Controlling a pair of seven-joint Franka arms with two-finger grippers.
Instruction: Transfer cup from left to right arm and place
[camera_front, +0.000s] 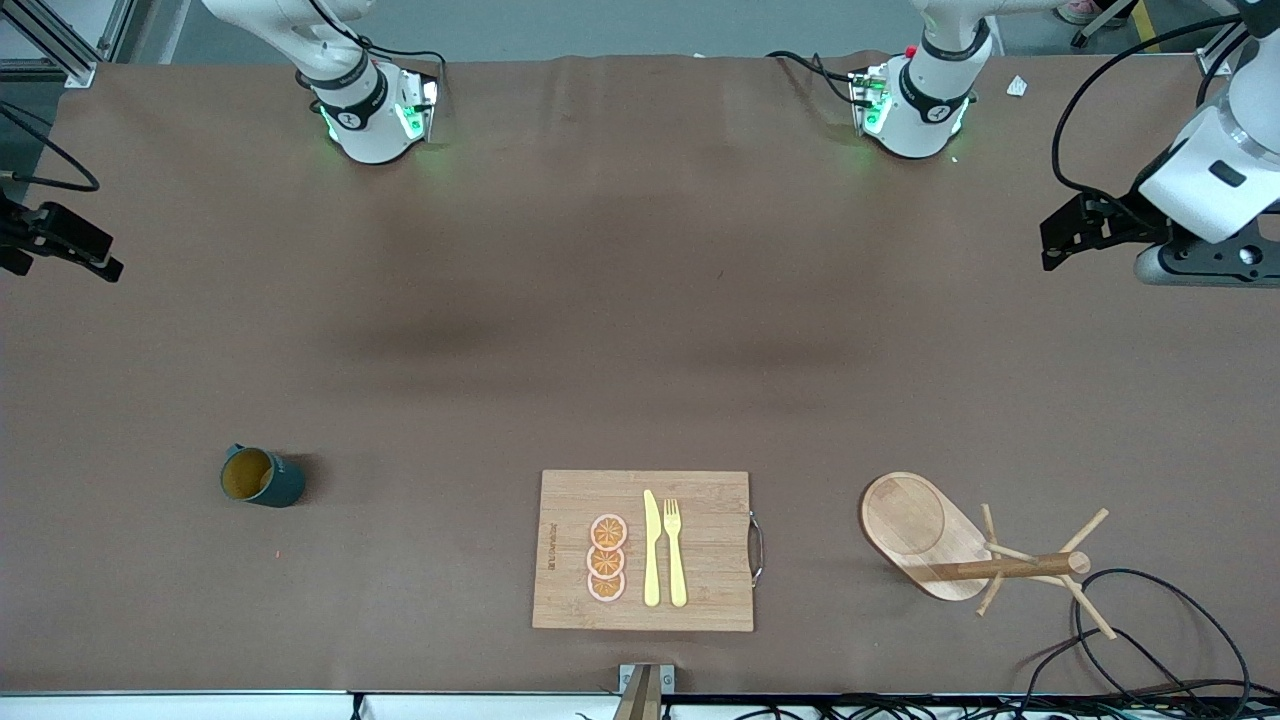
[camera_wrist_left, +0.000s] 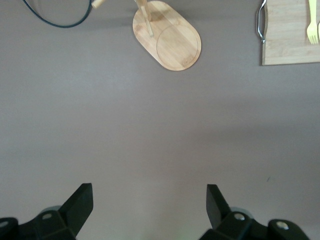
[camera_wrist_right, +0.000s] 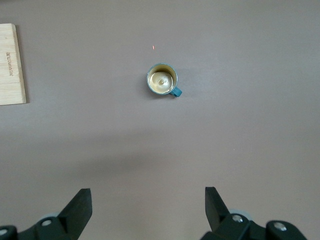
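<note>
The cup (camera_front: 262, 477), a small dark teal mug with a golden-yellow inside, stands upright on the brown table toward the right arm's end. It also shows in the right wrist view (camera_wrist_right: 162, 80), with its handle sticking out to one side. My right gripper (camera_front: 105, 262) hangs open and empty high over that end of the table, well apart from the cup; its fingers stand wide in its wrist view (camera_wrist_right: 148, 196). My left gripper (camera_front: 1050, 245) is open and empty high over the left arm's end, over bare table (camera_wrist_left: 150, 192).
A wooden board (camera_front: 700, 495) with a yellow knife, a yellow fork and orange slices lies near the table's front edge. A wooden mug stand on an oval base (camera_front: 915, 520) sits toward the left arm's end. Black cables (camera_front: 1150, 640) lie at that corner.
</note>
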